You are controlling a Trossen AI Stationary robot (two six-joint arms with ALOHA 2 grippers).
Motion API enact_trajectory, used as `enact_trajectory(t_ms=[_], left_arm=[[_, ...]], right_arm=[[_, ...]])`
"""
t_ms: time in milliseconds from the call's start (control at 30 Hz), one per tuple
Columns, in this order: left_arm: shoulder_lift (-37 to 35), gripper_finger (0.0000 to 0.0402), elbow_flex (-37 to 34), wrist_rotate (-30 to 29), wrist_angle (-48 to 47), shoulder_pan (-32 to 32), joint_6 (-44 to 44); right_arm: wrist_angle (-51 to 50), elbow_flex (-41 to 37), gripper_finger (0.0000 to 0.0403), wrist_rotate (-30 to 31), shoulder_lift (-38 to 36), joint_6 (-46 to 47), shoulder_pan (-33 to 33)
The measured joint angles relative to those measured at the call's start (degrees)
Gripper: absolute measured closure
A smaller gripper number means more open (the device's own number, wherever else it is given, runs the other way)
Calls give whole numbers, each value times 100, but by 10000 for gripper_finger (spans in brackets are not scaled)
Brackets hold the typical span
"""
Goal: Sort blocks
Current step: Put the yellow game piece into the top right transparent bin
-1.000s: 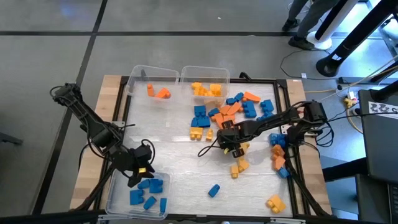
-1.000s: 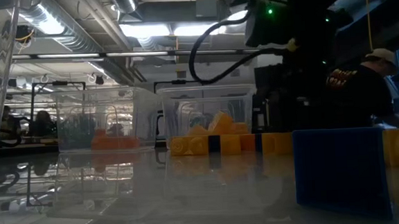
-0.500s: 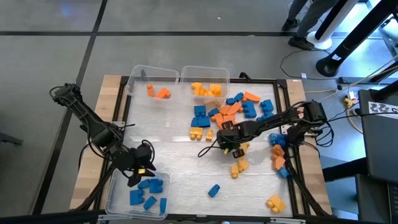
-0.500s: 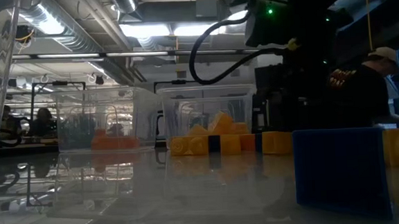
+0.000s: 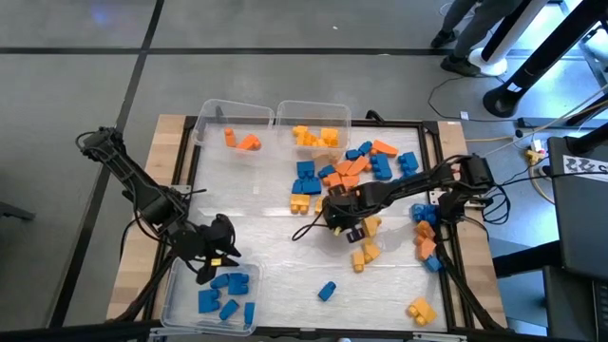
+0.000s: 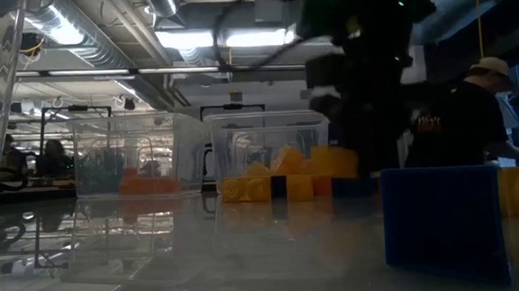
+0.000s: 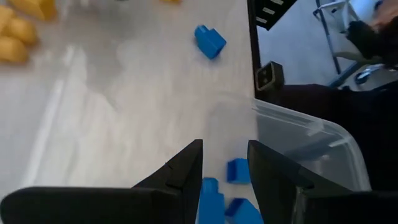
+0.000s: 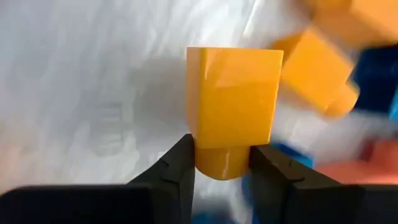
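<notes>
Three clear bins (image 5: pixel 234 116) on the table (image 5: pixel 256 237); blocks (image 5: pixel 353 167) by the dozen strewn mid-table. Right end effector (image 5: pixel 344 224) clenched on a yellow block (image 8: pixel 233 111) above the scatter. Left end effector (image 5: pixel 224 249) slightly parted, empty, over the blue-block bin (image 5: pixel 180 302). Dim workshop and a person (image 6: pixel 461 124) beyond.

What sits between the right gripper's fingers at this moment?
A yellow block, clamped by its round stud between the right gripper's fingers; the right wrist view shows it plainly, with nothing else in the gap.
</notes>
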Motion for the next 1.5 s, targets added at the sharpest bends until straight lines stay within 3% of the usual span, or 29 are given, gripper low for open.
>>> enact_trajectory(t_ms=[233, 500, 667, 1100, 1500], left_arm=[[0, 285, 0, -131, 15, 195, 216], [0, 285, 0, -390, 15, 483, 504], [0, 285, 0, -594, 15, 673, 661], [0, 285, 0, -726, 19, 1239, 1069], [14, 285, 0, -725, 138, 1680, 1164]], right_arm=[[-341, 930, 268, 240, -7, -689, -4], [-862, 2280, 275, 1509, -22, -1889, -215], [-982, 2905, 269, 1861, -26, -2408, -641], [-925, 3097, 268, 1809, -29, -2683, -2405], [-839, 3090, 267, 462, -29, -2660, -3369]])
